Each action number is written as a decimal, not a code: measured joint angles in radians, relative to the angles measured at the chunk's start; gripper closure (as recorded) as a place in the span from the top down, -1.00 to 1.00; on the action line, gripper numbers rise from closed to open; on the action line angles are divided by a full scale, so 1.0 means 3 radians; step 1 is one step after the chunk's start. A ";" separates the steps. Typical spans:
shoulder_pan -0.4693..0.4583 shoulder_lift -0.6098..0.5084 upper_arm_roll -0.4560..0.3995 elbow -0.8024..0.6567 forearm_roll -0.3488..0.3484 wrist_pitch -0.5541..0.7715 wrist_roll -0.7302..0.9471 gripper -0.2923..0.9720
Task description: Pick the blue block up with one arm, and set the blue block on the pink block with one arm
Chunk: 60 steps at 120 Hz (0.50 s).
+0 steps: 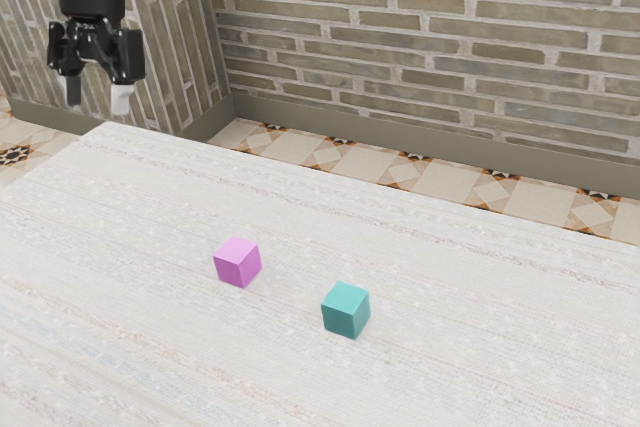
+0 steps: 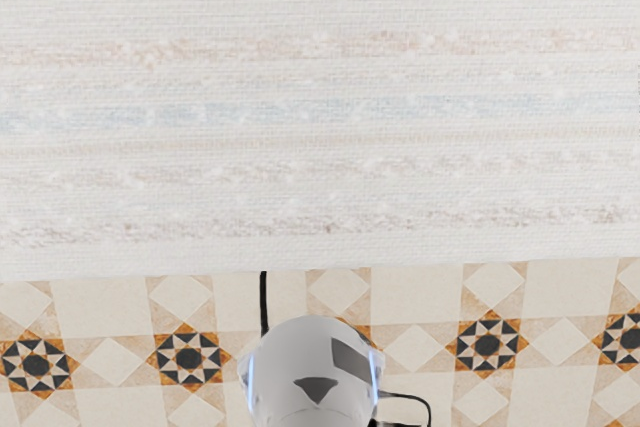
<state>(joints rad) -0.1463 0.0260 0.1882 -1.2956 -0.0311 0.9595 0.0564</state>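
Note:
A teal-blue block (image 1: pixel 346 309) rests on the pale table (image 1: pixel 450 347), a little right of centre in the exterior view. A pink block (image 1: pixel 238 261) sits on the table just to its left and slightly farther back, apart from it. My gripper (image 1: pixel 97 99) hangs high in the exterior view's upper left, well above the table's far corner and far from both blocks. Its fingers (image 1: pixel 121 99) stand apart with nothing between them, so it is open.
The wrist view looks down on the bare table top (image 2: pixel 320 107), its edge, and patterned floor tiles (image 2: pixel 480 342); the arm's white base (image 2: pixel 311 372) shows there. Brick walls (image 1: pixel 430 37) stand behind the table.

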 joint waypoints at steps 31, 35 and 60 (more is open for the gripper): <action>0.0563 0.0292 -0.0163 -0.0005 -0.0141 0.1384 0.0003 0.51; 0.0469 0.0454 -0.0182 -0.0022 -0.0199 0.1505 -0.0024 0.51; -0.0035 0.0987 -0.0236 -0.0701 -0.0368 0.2475 -0.0214 0.50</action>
<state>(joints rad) -0.1568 0.3222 0.1175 -1.5058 -0.1414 1.7018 -0.0079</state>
